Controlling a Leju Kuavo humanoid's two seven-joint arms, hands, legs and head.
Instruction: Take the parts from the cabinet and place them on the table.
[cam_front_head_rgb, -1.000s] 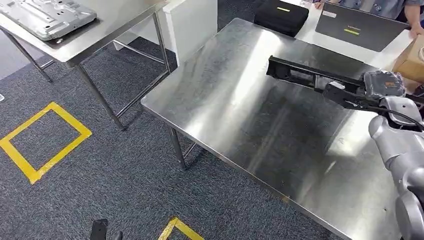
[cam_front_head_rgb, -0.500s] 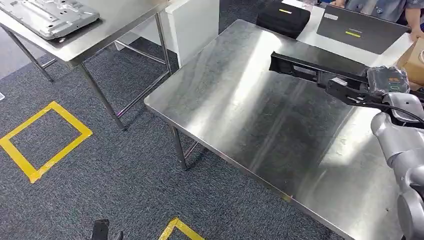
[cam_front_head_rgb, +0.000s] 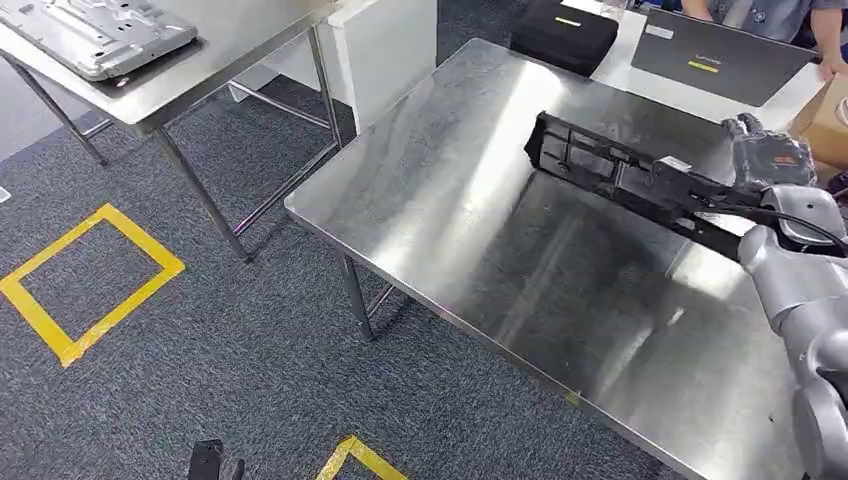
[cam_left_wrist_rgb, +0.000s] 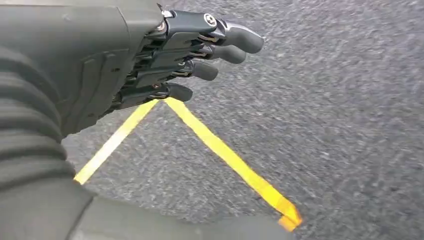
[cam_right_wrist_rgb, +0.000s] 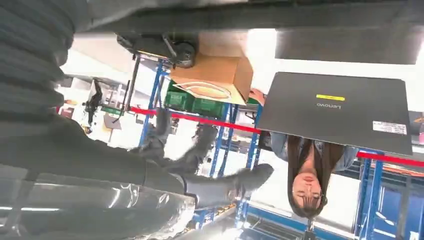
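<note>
The right arm is stretched forward and the right hand (cam_front_head_rgb: 765, 160) is open, releasing a long black part (cam_front_head_rgb: 625, 180), which is tilted. The left hand (cam_left_wrist_rgb: 165, 60) is hung downward, fingers (cam_left_wrist_rgb: 227, 52) loosely curled, nothing held.

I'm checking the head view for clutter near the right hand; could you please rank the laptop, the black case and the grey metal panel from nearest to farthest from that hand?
From the right hand, which is releasing the long black part:
1. Laptop, just beyond the hand on the white table.
2. Black case, farther along, past the steel table's far edge.
3. Grey metal panel, on the other table at far left.
</note>
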